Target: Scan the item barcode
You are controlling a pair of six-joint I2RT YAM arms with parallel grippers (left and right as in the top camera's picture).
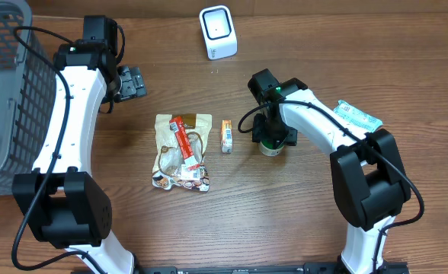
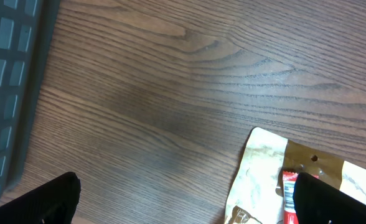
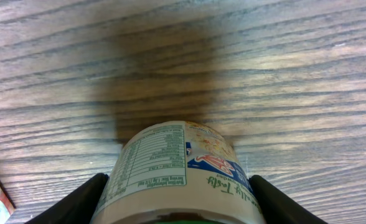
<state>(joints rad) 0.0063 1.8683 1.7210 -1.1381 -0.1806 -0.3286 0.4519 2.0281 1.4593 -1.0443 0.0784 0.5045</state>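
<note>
Wood tabletop (image 1: 300, 213). Your right claw (image 1: 272, 135) pinches the upright cup (image 3: 177, 165), centre right of the overhead frame; scanner (image 1: 218, 32) sits toward the upper left of it. Left claw (image 1: 130, 81) spread, empty, well apart.

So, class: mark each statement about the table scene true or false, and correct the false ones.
1. The right gripper has its fingers on either side of the labelled tub. True.
2. The left gripper holds the snack bag. False: it is open and empty, and the bag lies flat on the table.
3. The white scanner stands apart from both grippers. True.
4. The small orange packet lies on top of the snack bag. False: it lies on the table beside the bag, between the bag and the tub.
</note>
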